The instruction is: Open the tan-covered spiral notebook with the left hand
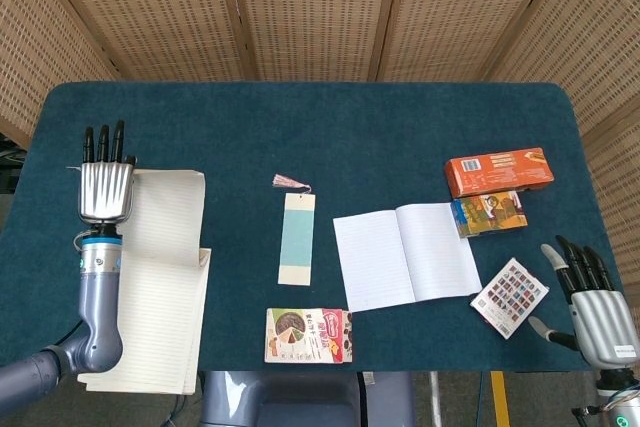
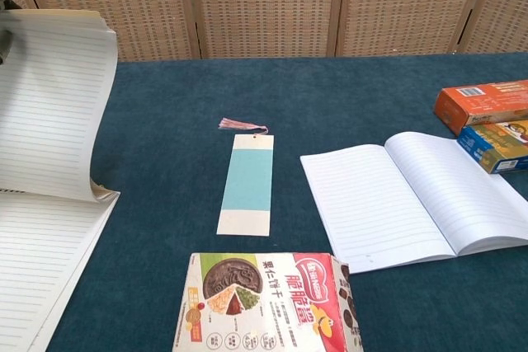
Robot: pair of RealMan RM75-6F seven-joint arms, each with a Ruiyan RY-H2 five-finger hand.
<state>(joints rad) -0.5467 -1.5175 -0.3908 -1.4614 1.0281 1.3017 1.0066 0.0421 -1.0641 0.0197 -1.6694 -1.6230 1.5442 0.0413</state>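
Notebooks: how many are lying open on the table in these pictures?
2. The spiral notebook lies at the table's left edge, its lifted pages under the left hand. The lined notebook lies open, right of the bookmark.

**Your two hands, seen from above**

Your left hand (image 1: pixel 104 190) has a ribbed, silver-grey metal back and slim black fingers (image 1: pixel 103 141). Below it you see a short silver wrist with a thin light-blue ring, then a smooth, rounded blue-grey forearm (image 1: pixel 97 312). Your right hand (image 1: pixel 592 309) is built the same: black fingers, a ribbed silver back, a grey thumb off to its side, and a small white label near the wrist, too small to read.
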